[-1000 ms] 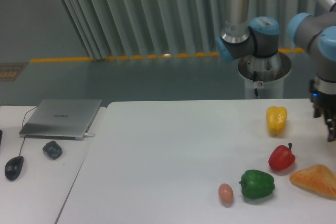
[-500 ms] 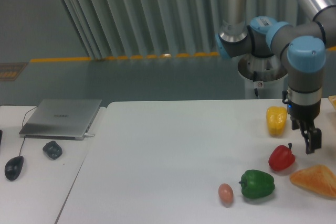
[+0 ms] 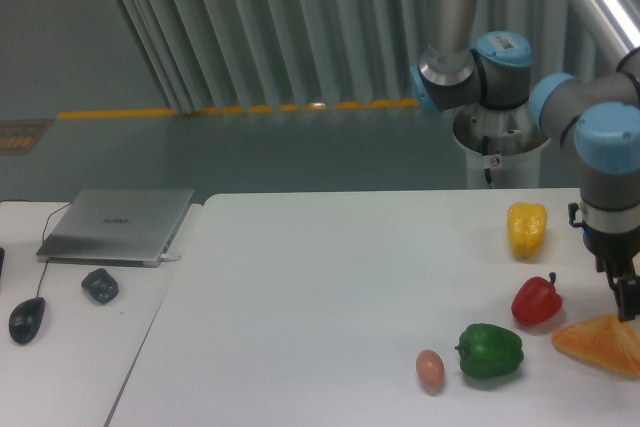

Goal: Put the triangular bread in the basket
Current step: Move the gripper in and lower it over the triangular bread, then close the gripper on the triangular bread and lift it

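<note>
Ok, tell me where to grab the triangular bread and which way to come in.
Come straight down from above and close across the thick middle of the triangular bread. It lies flat on the table, so its sides are the only faces to pinch. The hand already hangs just over it. The red pepper sits close on its left, so keep fingers off that side.

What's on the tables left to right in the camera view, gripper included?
Mouse → dark small object → laptop → egg → green pepper → yellow pepper → red pepper → triangular bread → gripper.
</note>
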You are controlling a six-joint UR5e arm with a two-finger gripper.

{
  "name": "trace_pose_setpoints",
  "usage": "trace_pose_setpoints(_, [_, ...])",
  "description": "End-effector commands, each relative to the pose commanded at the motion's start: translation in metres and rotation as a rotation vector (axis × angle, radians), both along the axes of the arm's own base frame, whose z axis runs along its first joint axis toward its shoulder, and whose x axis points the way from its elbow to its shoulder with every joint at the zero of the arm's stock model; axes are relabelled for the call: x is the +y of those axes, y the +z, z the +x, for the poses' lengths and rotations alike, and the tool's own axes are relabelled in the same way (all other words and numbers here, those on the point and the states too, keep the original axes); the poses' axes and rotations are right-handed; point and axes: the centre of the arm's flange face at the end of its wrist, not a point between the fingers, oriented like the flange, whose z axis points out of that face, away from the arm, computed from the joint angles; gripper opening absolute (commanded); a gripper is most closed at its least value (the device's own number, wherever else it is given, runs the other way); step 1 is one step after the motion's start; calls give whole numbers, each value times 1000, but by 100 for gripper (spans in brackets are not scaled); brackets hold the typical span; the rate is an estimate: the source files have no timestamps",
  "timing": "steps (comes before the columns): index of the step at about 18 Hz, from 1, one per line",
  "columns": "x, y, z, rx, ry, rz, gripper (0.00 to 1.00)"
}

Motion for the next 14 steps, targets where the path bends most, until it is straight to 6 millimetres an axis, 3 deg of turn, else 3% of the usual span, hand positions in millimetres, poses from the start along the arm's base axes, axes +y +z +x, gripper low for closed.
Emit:
trace_pose_setpoints(8, [6, -28, -6, -16, 0, -12, 100])
trace_pose_setpoints(12, [5, -34, -5, -24, 1, -18, 84])
trace_pose_setpoints(14, [5, -35, -4, -26, 6, -20, 70])
